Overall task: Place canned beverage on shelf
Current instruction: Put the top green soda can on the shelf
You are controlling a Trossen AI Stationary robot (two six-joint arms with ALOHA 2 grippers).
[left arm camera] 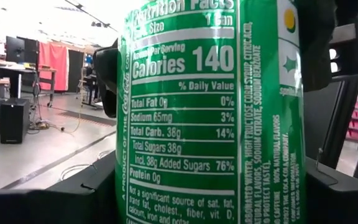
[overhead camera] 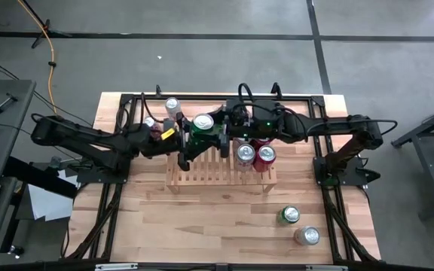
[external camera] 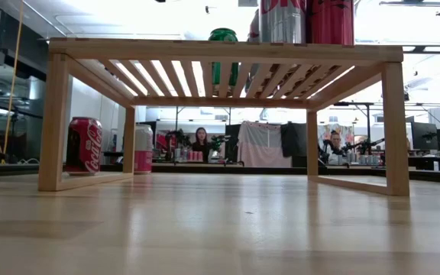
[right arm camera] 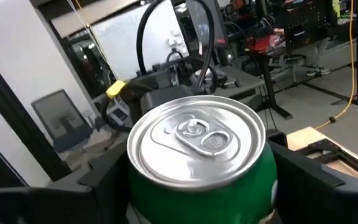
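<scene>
Risk, nearest first: both claws are bracketing the same green can (overhead camera: 203, 123) over the back left part of the shelf (overhead camera: 202, 175). If one claw is letting go while the other is not gripping firmly, the can is liable to slip or tip between the slats. A sideways pull by either arm is likely to knock the silver can (overhead camera: 245, 153) and red can (overhead camera: 265, 156) standing just beside on the shelf.

Pose: the left claw (overhead camera: 185, 143) is reaching in from the left and grasping the green can by its sides. The right claw (overhead camera: 218, 129) is reaching in from the right, fingers flanking the can's upper part and gripping it.
</scene>
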